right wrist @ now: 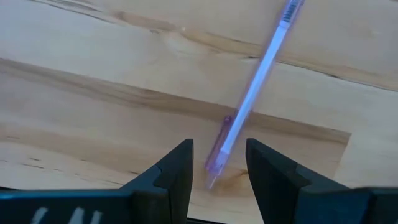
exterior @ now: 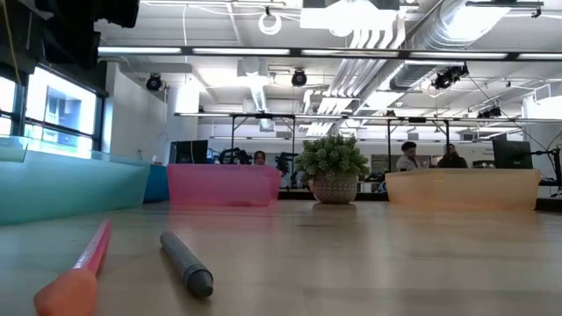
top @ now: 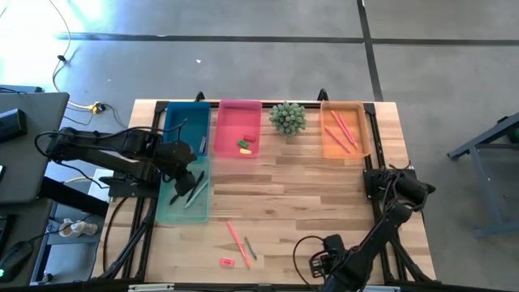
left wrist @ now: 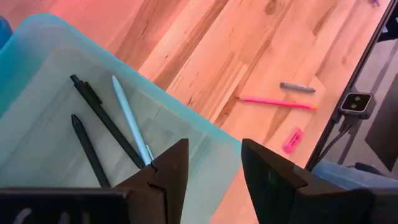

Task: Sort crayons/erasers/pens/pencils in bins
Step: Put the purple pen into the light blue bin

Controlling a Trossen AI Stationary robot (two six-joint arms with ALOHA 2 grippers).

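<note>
My left gripper (top: 195, 180) (left wrist: 214, 146) hangs open and empty over the pale teal bin (top: 183, 195), where two black pens (left wrist: 102, 124) and a light blue pen (left wrist: 129, 118) lie. My right gripper (top: 388, 182) (right wrist: 219, 144) points down near the table's front edge, right of the middle, open. Its fingers stand on either side of the near end of a purple pen (right wrist: 249, 99) lying flat on the wood, without touching it. The arm hides that pen in the high view. The pink bin (top: 239, 127) holds erasers (top: 246, 144). The orange bin (top: 345, 130) holds pink pencils (top: 341, 128).
Near the table's front edge lie a pink pencil (top: 237, 242) (exterior: 88, 254), a grey stick (top: 250, 247) (exterior: 186, 263) and a pink eraser (top: 226, 262). The blue bin (top: 186, 122) stands at the back left. A spiky green plant (top: 288, 118) sits between the pink and orange bins.
</note>
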